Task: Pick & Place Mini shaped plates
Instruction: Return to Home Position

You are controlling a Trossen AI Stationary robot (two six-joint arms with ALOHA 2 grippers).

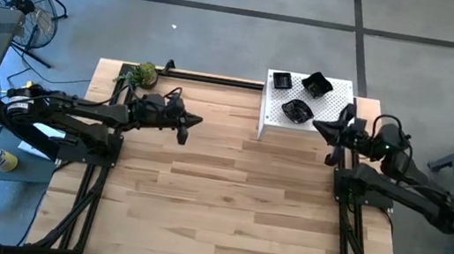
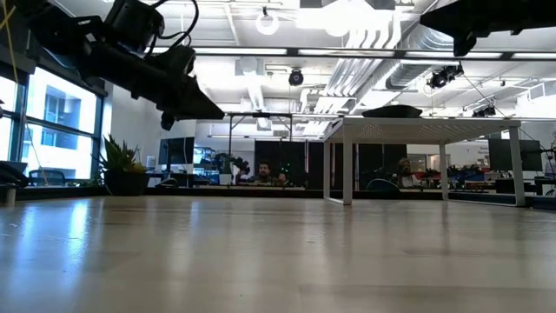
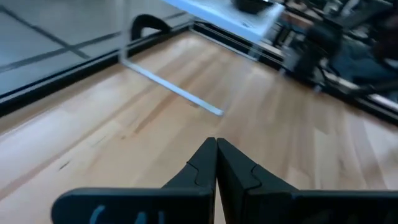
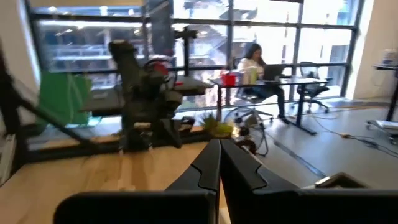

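Observation:
Three mini shaped plates, glossy black, rest on a white raised stand [image 1: 337,102] at the table's far right: a square one [image 1: 281,80], a wavy-edged one [image 1: 317,84] and a round one [image 1: 297,111]. In the low view one plate [image 2: 392,111] shows as a dark shape on the stand's top. My left gripper [image 1: 197,123] hangs shut and empty above the wood at the far left, pointing toward the stand; its fingers [image 3: 216,149] meet. My right gripper [image 1: 319,126] is shut and empty, level, beside the stand's right part; its fingers [image 4: 220,152] meet.
A green leafy plant in a dark pot stands at the far left corner, next to a black rail [image 1: 216,78] along the far edge. The stand's legs [image 2: 347,165] rise from the table. Bare wood [image 1: 225,207] fills the middle and near side. People sit at desks beyond the table.

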